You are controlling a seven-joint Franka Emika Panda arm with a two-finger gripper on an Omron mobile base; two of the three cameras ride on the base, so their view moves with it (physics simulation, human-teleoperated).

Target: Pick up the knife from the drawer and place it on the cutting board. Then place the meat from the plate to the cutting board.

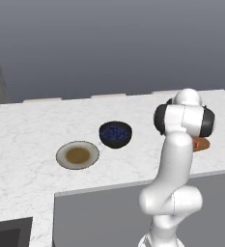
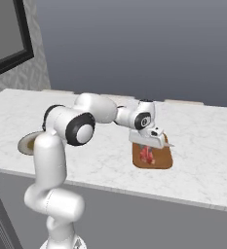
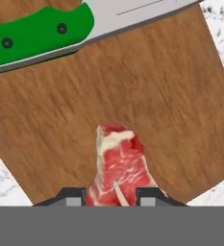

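Meat pinched between gripper fingertips, hanging over the cutting board near its front edge
Steak reads as soft, light and likely slick, so it may sag or slide out of the pinch; the thick red middle looks like the place to hold, not the pale fatty rim. Knife already lies across the board's far end, green handle on the wood, blade tip cut off at the frame edge. Plate with a brownish sauce-like layer sits beside the blue bowl near the counter's front edge. Hard to tell whether the meat touches the board yet; in the left base view the arm hides most of the board
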